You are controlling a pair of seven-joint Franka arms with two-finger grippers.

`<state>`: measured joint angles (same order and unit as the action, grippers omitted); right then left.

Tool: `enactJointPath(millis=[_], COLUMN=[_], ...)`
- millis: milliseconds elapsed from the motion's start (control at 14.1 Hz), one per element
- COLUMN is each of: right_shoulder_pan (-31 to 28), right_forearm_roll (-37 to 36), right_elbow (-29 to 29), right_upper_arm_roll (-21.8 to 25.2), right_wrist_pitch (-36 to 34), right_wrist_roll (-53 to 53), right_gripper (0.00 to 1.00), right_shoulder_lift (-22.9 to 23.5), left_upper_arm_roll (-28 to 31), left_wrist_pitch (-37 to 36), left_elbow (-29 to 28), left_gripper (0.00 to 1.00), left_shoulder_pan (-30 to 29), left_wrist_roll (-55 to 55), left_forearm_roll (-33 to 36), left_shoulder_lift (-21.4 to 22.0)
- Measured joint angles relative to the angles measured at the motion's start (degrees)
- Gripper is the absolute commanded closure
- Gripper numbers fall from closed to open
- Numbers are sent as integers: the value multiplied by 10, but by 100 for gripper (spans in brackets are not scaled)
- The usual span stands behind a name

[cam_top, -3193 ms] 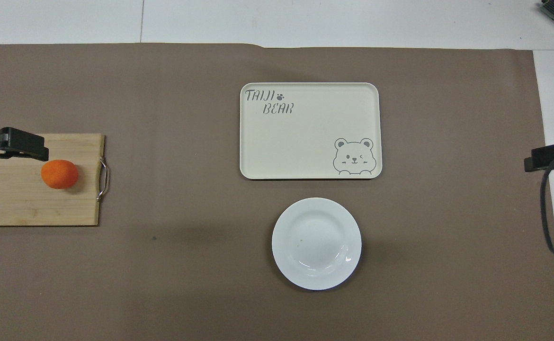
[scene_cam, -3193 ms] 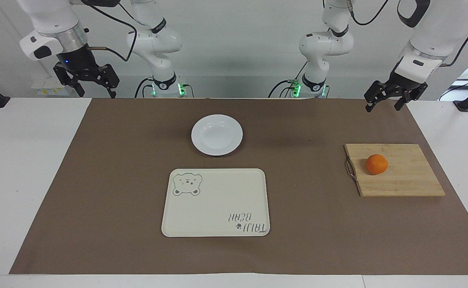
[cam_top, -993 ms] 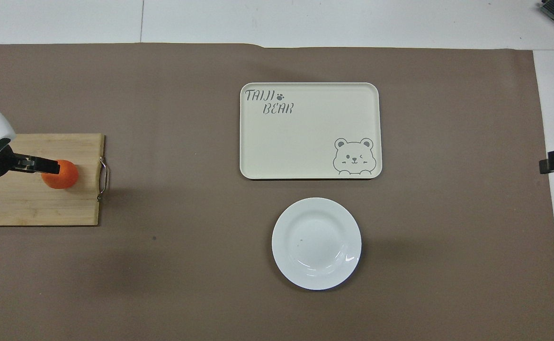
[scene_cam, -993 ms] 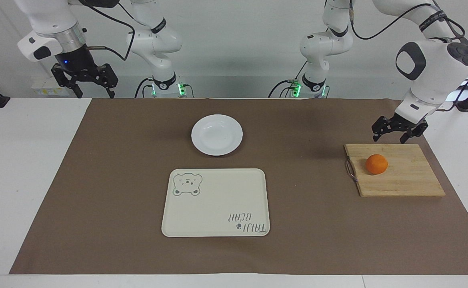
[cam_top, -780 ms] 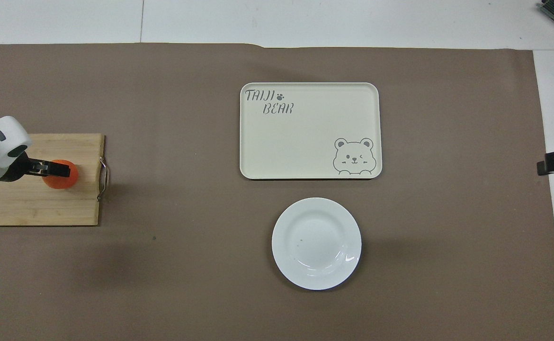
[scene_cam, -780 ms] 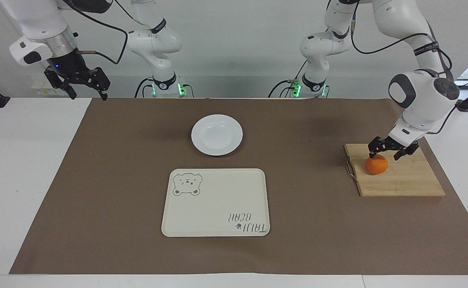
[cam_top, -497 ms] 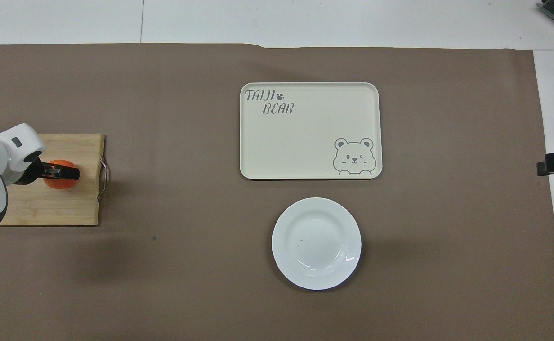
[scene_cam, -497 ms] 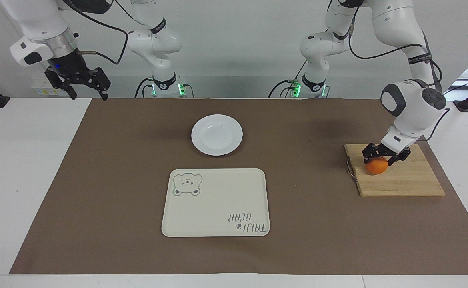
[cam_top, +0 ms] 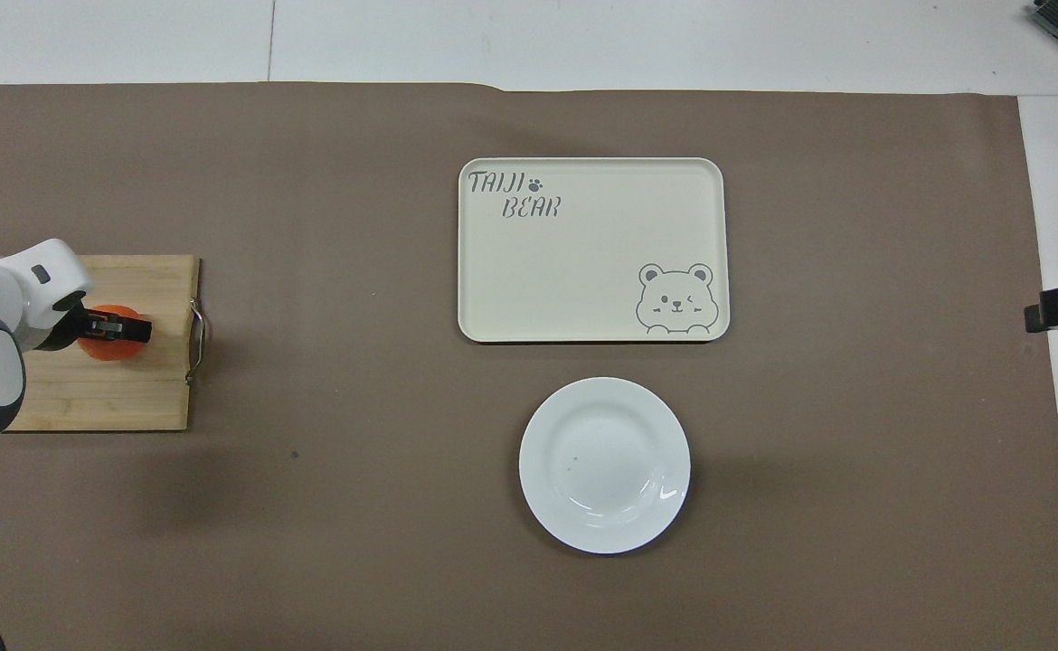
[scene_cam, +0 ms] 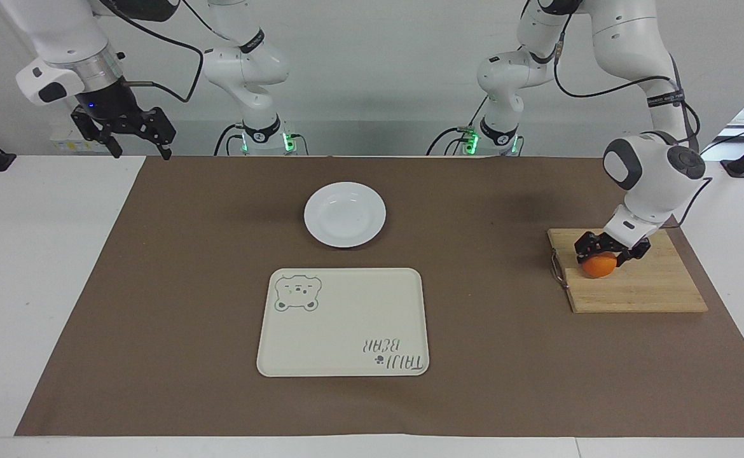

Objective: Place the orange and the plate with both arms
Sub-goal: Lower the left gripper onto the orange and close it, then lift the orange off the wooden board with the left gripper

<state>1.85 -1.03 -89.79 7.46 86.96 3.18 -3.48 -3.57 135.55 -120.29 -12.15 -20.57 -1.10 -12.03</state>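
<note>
The orange lies on a wooden cutting board toward the left arm's end of the table. My left gripper is down at the orange, open, with one finger on each side of it. From overhead, the left gripper covers the top of the orange. The white plate sits empty on the brown mat at mid table, and it also shows in the overhead view. My right gripper is open and empty, raised over the right arm's end of the table, where that arm waits.
A cream tray with a bear print lies just farther from the robots than the plate. The cutting board has a metal handle on its edge toward mid table. A brown mat covers most of the table.
My left gripper came down from above the table's edge onto the cutting board and settled around the orange. The right gripper shifted slightly outward. The orange and plate have not moved.
</note>
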Motion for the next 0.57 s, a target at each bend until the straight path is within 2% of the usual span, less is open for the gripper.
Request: enactJointPath(millis=[355, 568], right_shoulder_pan=[0, 0], right_forearm_roll=[0, 0], right_elbow=[0, 0], right_upper_arm_roll=[0, 0], right_wrist_pitch=[0, 0], right_wrist_roll=[0, 0], right_gripper=[0, 0], right_shoulder_lift=[-1, -1], left_upper_arm_roll=[0, -3], left_wrist_pitch=[-5, -59], left_elbow=[8, 50], left_gripper=[100, 100], left_shoulder_pan=[-3, -3], left_wrist_roll=[-3, -4], left_forearm_roll=[0, 0], left_shoulder_lift=[1, 7])
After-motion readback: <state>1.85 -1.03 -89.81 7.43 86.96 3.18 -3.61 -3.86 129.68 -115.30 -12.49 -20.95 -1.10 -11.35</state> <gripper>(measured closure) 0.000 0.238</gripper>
